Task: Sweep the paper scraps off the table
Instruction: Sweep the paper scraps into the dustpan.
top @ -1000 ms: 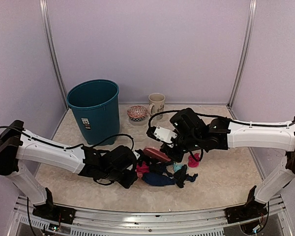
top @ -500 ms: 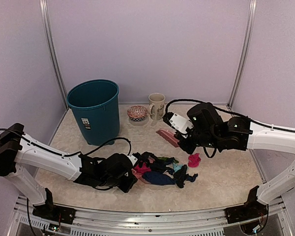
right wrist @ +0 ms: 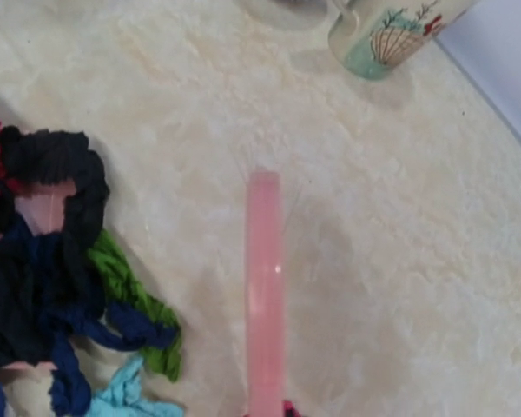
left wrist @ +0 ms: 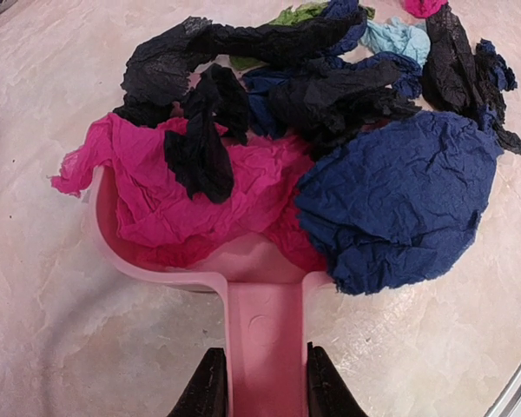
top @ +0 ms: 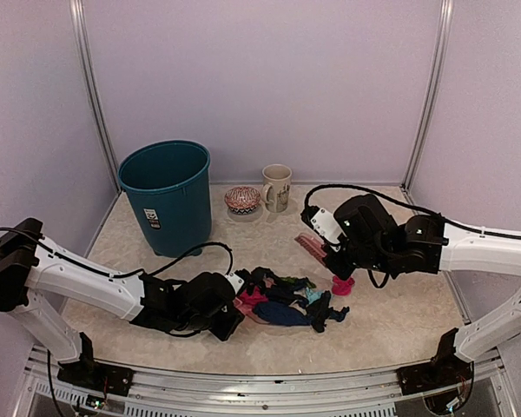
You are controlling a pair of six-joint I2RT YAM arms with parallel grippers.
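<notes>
The dustpan [left wrist: 262, 321] is being clamped by the left gripper [left wrist: 265, 387], the raised brush [top: 310, 246] by the right gripper [top: 334, 254]. Scraps [left wrist: 391, 200] are being seen heaped at the pan mouth, mid-near on the table [top: 399, 321]. One pink scrap [top: 342, 283], apart at right, is being risked if the stroke is started left of it.

Teal bin [top: 167, 195] stands upright at back left of the table [top: 391, 321]. Right of the bin sits a patterned bowl [top: 242, 200], with a mug [top: 277, 187] just past it. Paper scraps [top: 286, 304] are heaped in front of the bin and to its right, and one pink scrap [top: 342, 283] lies apart, farther from the bin. Left pincer [top: 230, 317] is at the heap's bin-side edge, on a pink dustpan [top: 247, 304] tucked under the scraps. Right pincer [top: 334, 256], well right of the bin, grips a pink brush [top: 311, 246] that points back toward the bin.
</notes>
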